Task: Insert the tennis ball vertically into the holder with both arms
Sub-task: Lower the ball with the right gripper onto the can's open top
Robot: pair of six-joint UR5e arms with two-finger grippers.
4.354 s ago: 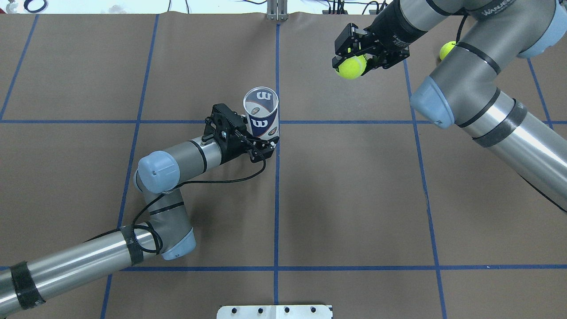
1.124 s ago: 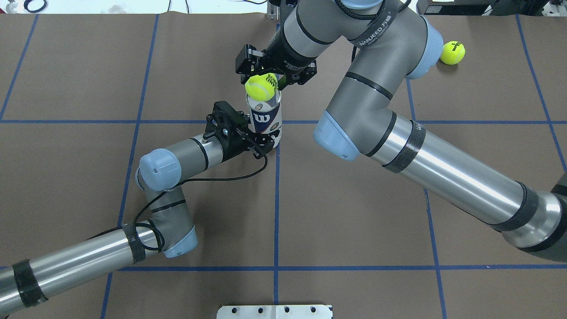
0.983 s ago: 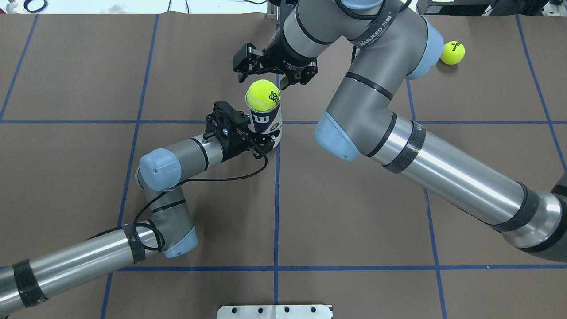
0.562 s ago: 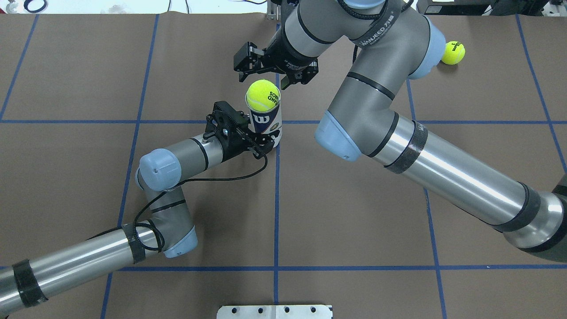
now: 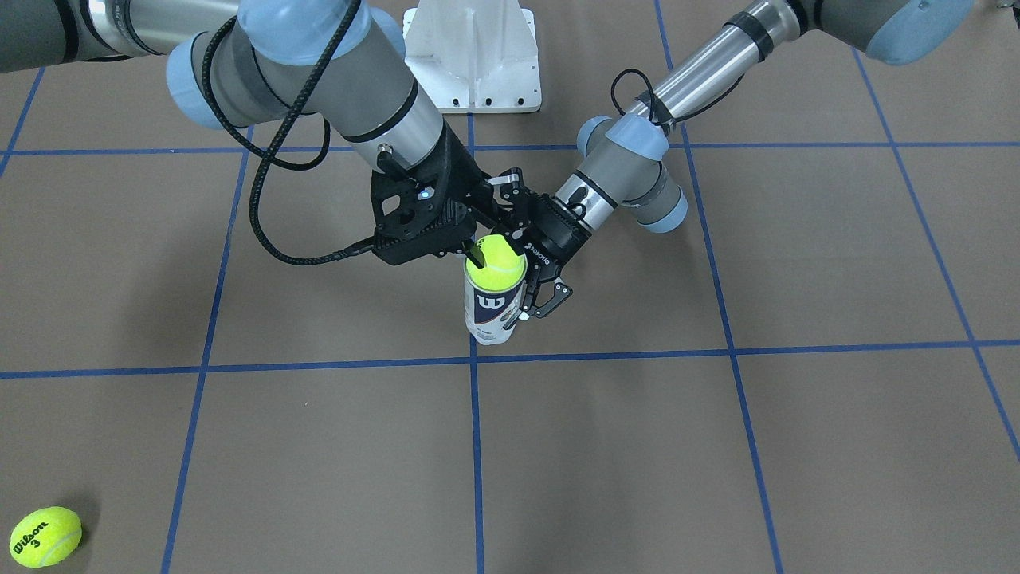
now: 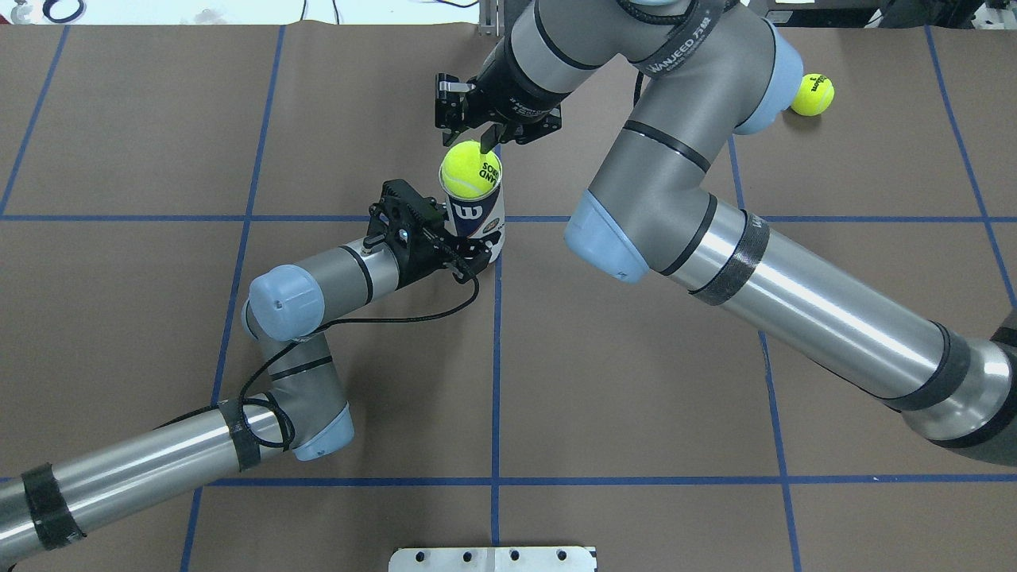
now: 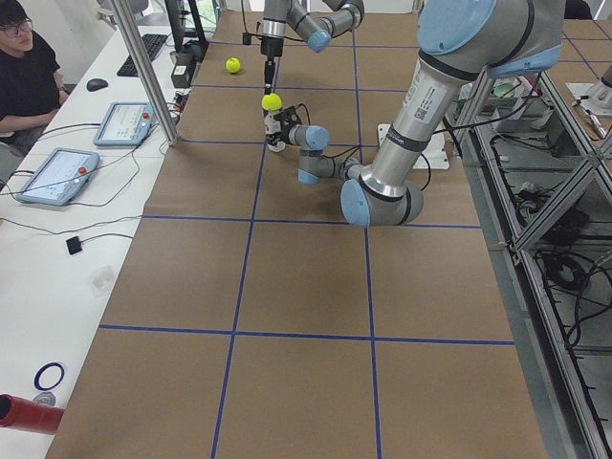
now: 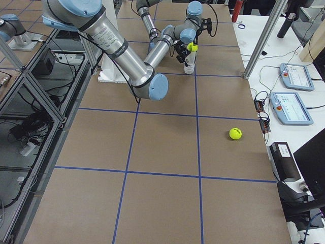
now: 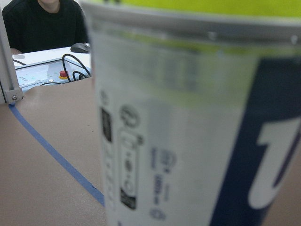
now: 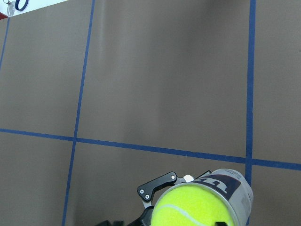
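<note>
Holder (image 6: 477, 218) stands upright at mid-table (image 6: 636, 357), clamped low by the left gripper (image 6: 477, 256). Tennis ball (image 6: 470, 169) sits lodged in its mouth. Right gripper (image 6: 486, 144), jaws partly open, closing and empty, is poised directly above the ball. Judged: the press must run straight down the holder's axis.

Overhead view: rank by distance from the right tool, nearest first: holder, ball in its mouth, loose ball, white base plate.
From the right tool:
1. ball in the holder's mouth, right at the tool's tips.
2. holder, under that ball.
3. loose ball, far right.
4. white base plate, bottom edge.
</note>
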